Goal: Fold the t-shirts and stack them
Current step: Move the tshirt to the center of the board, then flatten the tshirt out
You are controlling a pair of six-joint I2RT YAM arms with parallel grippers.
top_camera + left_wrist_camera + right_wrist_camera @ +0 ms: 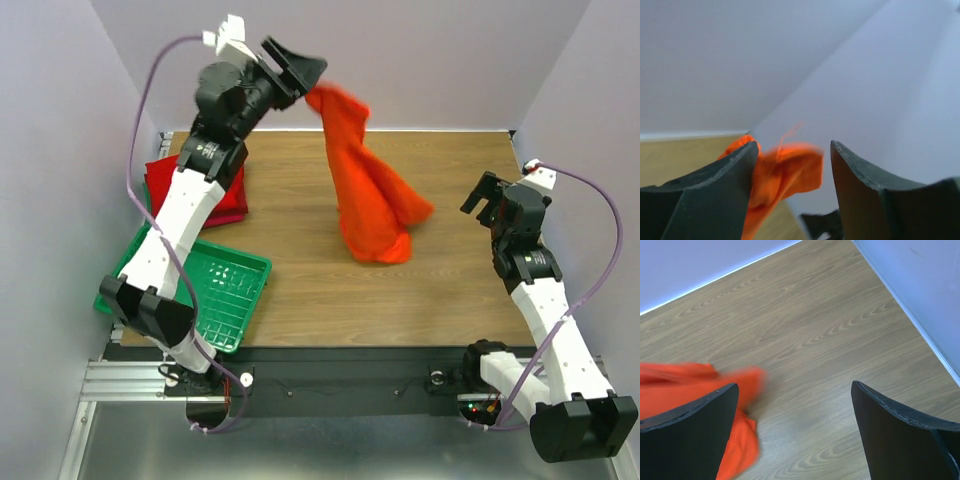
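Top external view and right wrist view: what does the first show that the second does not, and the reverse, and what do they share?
Only the top external view shows the red shirts folded at the far left, the green tray near them, and the left arm raised, with the top end of the orange shirt at its jaws. Only the right wrist view shows the inner faces of the right jaws, wide apart with bare wood between them. Both show the orange shirt and the table.

orange t-shirt point(370, 200), red t-shirts point(235, 203), green tray point(240, 290)
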